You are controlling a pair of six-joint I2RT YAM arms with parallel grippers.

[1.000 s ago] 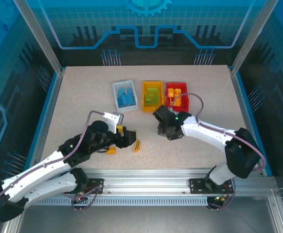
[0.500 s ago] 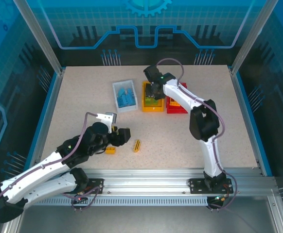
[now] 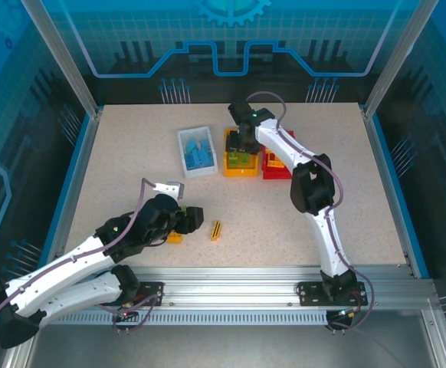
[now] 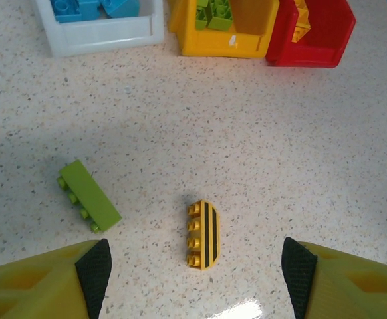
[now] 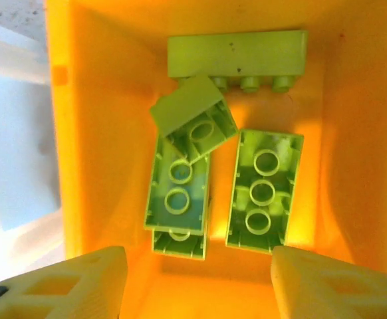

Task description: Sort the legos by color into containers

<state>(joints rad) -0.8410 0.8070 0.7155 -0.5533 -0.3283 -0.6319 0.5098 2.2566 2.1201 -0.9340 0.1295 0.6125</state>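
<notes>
- Containers: the white bin (image 4: 107, 36), the yellow bin (image 4: 213, 46) and the red bin (image 4: 313, 40) stand in a row toward the far side of the table (image 3: 131, 176), close beside one another
- Sorted so far: blue legos (image 4: 87, 6) lie in the white bin; green legos (image 5: 263, 189), at least four of them, lie loose on the floor of the yellow bin, some overlapping; yellow-orange legos (image 4: 301, 20) show over the rim of the red bin
- Outstanding: a green brick (image 4: 88, 196), a striped yellow brick (image 4: 203, 234) and a plain yellow brick lie on the bare table, well apart from the bins and a little apart from each other
- Right gripper (image 5: 193, 286): poised over the yellow bin; fingers spread, nothing between them; released and carrying no brick
- Left gripper (image 4: 193, 279): raised over the table near the loose bricks; fingers wide apart and empty; the striped yellow brick lies just ahead, in line with the gap; the green brick sits off to the left
- Progress, as a judgement: well advanced; each colour has its bin; three visible bricks remain, the green one for the yellow bin and the striped and plain yellow ones for the red; whether the left arm hides anything more cannot be told
</notes>
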